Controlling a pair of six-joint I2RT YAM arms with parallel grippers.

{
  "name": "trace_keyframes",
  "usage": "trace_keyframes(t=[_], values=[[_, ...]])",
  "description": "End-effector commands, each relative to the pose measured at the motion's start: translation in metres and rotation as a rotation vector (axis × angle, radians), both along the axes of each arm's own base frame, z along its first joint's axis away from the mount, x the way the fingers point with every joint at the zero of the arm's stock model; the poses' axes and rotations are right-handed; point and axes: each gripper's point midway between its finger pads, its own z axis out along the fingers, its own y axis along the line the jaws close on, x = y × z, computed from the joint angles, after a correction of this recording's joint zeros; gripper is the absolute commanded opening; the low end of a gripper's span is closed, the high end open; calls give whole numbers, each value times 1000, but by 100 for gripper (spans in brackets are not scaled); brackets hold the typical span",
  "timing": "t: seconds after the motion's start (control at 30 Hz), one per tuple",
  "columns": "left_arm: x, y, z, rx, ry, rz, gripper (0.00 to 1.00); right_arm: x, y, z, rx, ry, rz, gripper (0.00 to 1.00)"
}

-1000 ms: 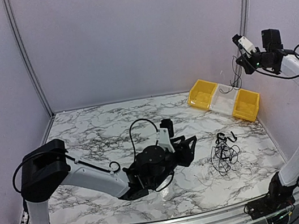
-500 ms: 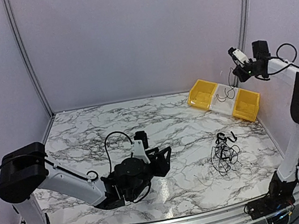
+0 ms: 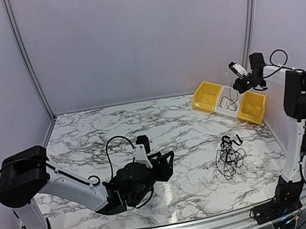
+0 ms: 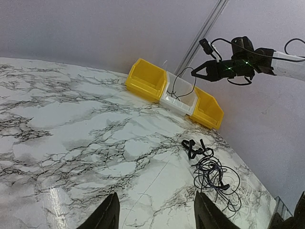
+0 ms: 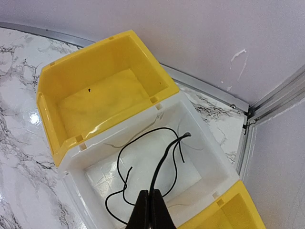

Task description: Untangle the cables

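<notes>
Left wrist view. The left claw [image 4: 156,213] frames the lower edge, its two fingers [image 4: 108,215] set wide apart above the marbled bench [image 4: 71,119]. A loose tangle of cables [image 4: 209,171] lies on the bench at right. Three bins stand in a touching row by the far wall: a yellow bin [image 4: 145,80], a white bin [image 4: 180,101] and a second yellow bin [image 4: 208,112]. Above the white bin, the right claw [image 4: 196,74] holds a single cable [image 4: 173,87], which hangs in a loop into that bin.

The right gripper [image 5: 149,200] came down from high beside the wall to just above the white plastic bin [image 5: 209,160]. Its thin black cable [image 5: 160,164] (pinched tight) dangled inside, and the left gripper [image 4: 157,212] drew back toward its base.
</notes>
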Motion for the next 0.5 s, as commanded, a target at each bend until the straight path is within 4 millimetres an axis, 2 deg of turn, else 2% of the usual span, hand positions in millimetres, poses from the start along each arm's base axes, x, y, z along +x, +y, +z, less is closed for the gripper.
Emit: trace_keyframes(t=[0.0,0.27,0.47], values=[[-1,1,8,-35,-2,5,56,7,4,-14,9,53,-19,0],[-3,-1,2,-35,11,-3,56,8,11,-46,-43,124,-15,0],[-5,-5,-7,-36,33,-19,56,7,12,-50,-93,150,-13,0]])
